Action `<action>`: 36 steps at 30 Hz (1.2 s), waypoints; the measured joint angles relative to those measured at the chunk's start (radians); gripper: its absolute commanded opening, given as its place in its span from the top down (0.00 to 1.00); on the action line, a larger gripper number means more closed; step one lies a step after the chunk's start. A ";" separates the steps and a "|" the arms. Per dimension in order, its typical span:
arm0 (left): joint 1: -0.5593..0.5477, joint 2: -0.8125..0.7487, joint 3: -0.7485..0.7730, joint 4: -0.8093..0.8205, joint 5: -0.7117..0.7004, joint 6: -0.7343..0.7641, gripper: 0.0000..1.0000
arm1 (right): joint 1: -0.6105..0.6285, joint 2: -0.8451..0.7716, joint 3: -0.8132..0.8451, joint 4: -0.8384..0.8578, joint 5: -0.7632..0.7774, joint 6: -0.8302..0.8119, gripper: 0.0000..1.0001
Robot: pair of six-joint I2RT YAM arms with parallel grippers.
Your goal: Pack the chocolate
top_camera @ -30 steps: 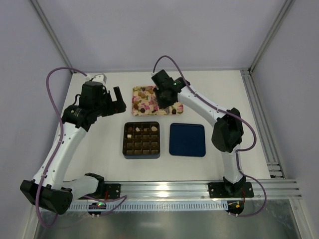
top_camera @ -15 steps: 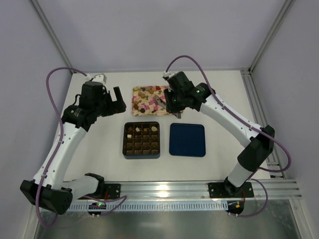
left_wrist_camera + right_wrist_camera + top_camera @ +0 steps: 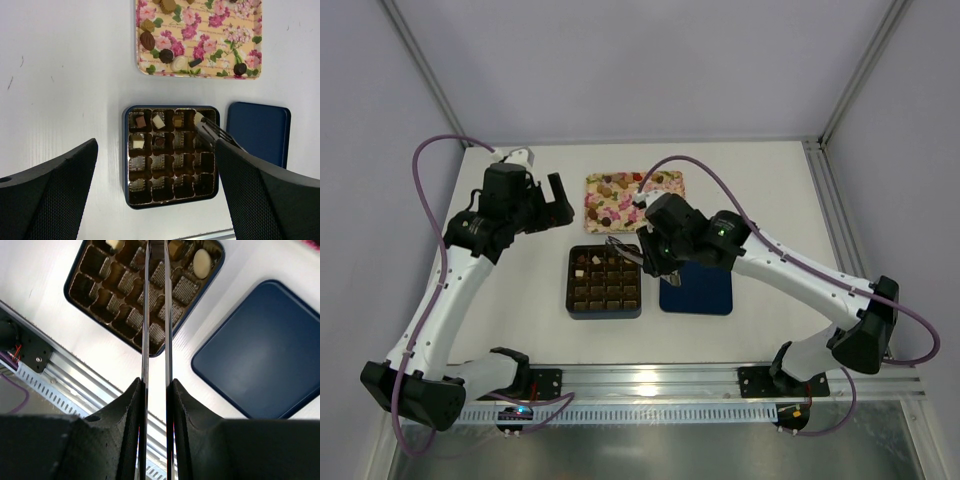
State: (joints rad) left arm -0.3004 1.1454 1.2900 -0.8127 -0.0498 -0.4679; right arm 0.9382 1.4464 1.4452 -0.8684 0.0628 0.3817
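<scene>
Chocolate [image 3: 178, 63] sits in two spots: loose pieces are scattered on the floral tray [image 3: 240, 30] at the top of the left wrist view, and a handful lie in the upper rows of the brown grid box [image 3: 172, 172] at centre. Right gripper [image 3: 618, 244] hangs over the box's upper right corner, its long thin fingers [image 3: 146, 315] drawn almost together; whether a piece is pinched at the tips I cannot tell. Left gripper [image 3: 552, 205] hovers just left of the tray, spread wide and empty. Navy lid [image 3: 257, 130] lies just right of the box.
</scene>
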 measured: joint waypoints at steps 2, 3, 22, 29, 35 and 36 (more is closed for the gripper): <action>0.000 0.000 0.000 0.004 0.003 -0.001 0.04 | 0.027 0.006 -0.013 0.001 0.002 0.011 0.87; 0.000 0.000 0.000 0.005 0.003 -0.001 0.03 | 0.037 0.011 -0.017 0.002 0.002 0.017 0.87; 0.001 0.000 0.000 0.008 0.006 0.000 0.03 | 0.079 0.031 -0.070 0.026 0.006 0.043 0.87; 0.002 0.000 0.000 0.008 0.006 0.000 0.03 | 0.091 0.032 -0.079 0.027 0.011 0.044 0.80; 0.002 0.000 0.000 0.008 0.006 0.000 0.03 | 0.094 0.036 -0.084 0.026 0.024 0.044 0.74; 0.002 0.000 0.000 0.008 0.006 0.000 0.04 | 0.094 0.037 -0.084 0.026 0.025 0.044 0.74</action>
State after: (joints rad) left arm -0.2989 1.1454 1.2896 -0.8051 -0.0437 -0.4683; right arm 1.0321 1.4837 1.3609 -0.8421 0.0879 0.4259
